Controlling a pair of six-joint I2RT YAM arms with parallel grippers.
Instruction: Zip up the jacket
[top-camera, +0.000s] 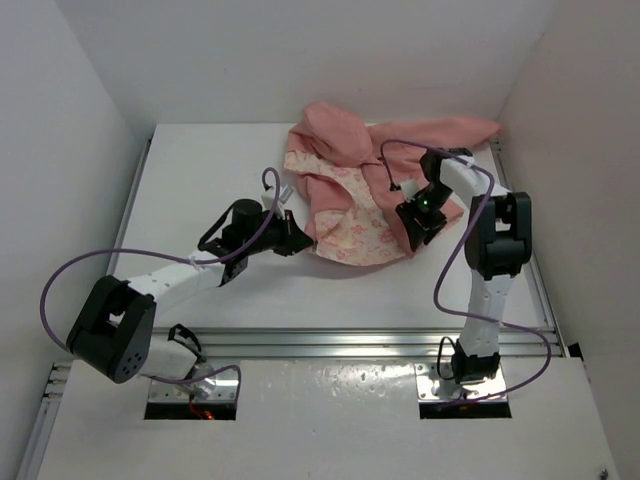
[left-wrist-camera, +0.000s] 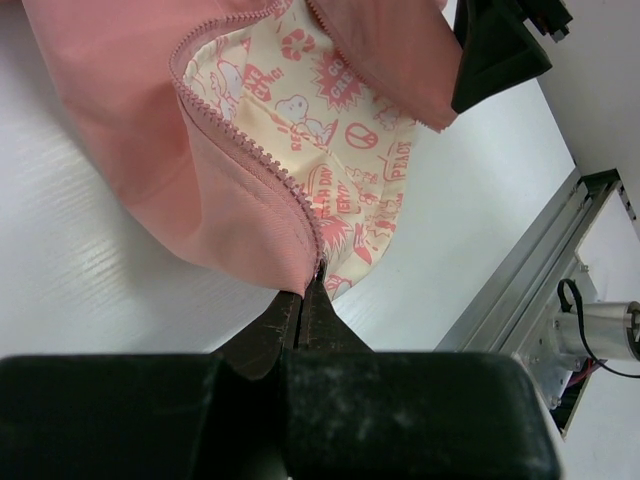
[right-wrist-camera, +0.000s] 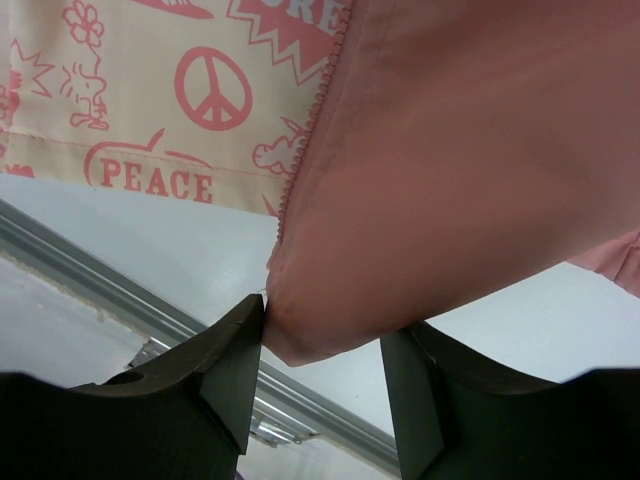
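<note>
Jacket (top-camera: 370, 190) lies crumpled at the far centre-right of the desk (top-camera: 200, 180), front open, not zipped. Hood (top-camera: 330, 125) points to the back wall, and one sleeve (top-camera: 450, 130) stretches right toward the side wall. Cream lining (top-camera: 355, 215) faces up, printed with pink cartoons and peace signs. The two front edges are spread apart at the near hem.

Left wrist view: zipper teeth (left-wrist-camera: 250, 150) run down the pink edge of the jacket (left-wrist-camera: 150, 130) to its bottom end. Left end effector (left-wrist-camera: 305, 300) is clenched right there, pinching that bottom end of the zipper tape, lining (left-wrist-camera: 340, 130) just beside it. From the top view, left end effector (top-camera: 290, 235) sits at the jacket's near-left corner.

Right wrist view: the other front edge's lower corner of the jacket (right-wrist-camera: 460, 150) hangs between the fingers of the right end effector (right-wrist-camera: 325, 330). Fingers stand apart, not clamped. The left-side finger (right-wrist-camera: 235, 350) touches the cloth; contact on the other one is unclear. Zipper teeth (right-wrist-camera: 310, 130) run up the edge, lining (right-wrist-camera: 150, 100) beyond. Top view puts the right end effector (top-camera: 415, 230) at the jacket's near-right hem.

Aluminium rail (top-camera: 350, 345) runs along the desk's near edge. Purple cables (top-camera: 60, 280) loop off both arms.
</note>
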